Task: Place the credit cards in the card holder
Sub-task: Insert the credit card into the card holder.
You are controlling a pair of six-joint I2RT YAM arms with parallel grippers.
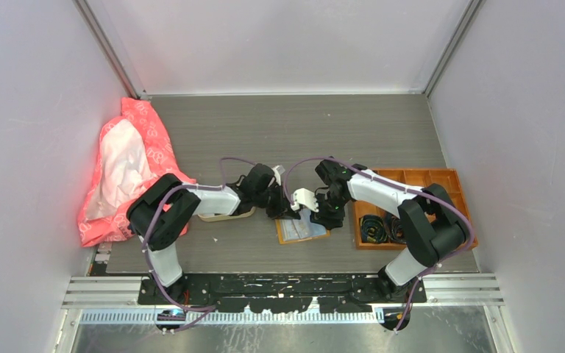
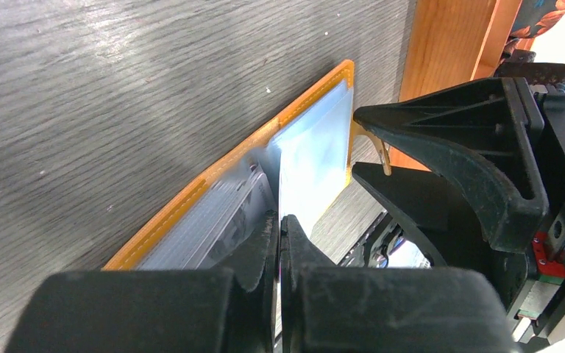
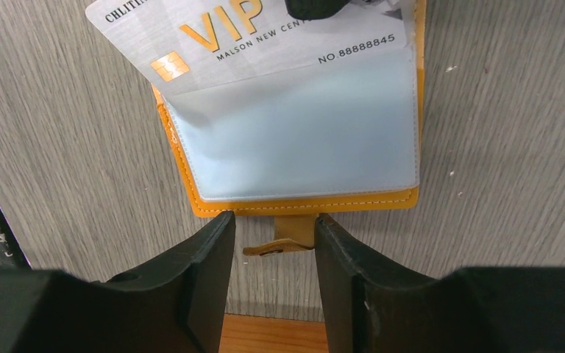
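Clamped left gripper point(image 2: 279, 228) on credit card point(image 3: 213, 44), right gripper point(image 3: 274, 226) half-open astride snap tab point(image 3: 292, 239): square card to card holder point(image 3: 301, 204), push gently.

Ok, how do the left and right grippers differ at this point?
The left gripper is shut on the silver VIP card, while the right gripper is open, its jaws straddling the snap tab. The left gripper works at the pocket-mouth side of the card holder, with the card's lower edge at the clear sleeve. The right gripper sits at the opposite, tab edge. Both are low over the open card holder.
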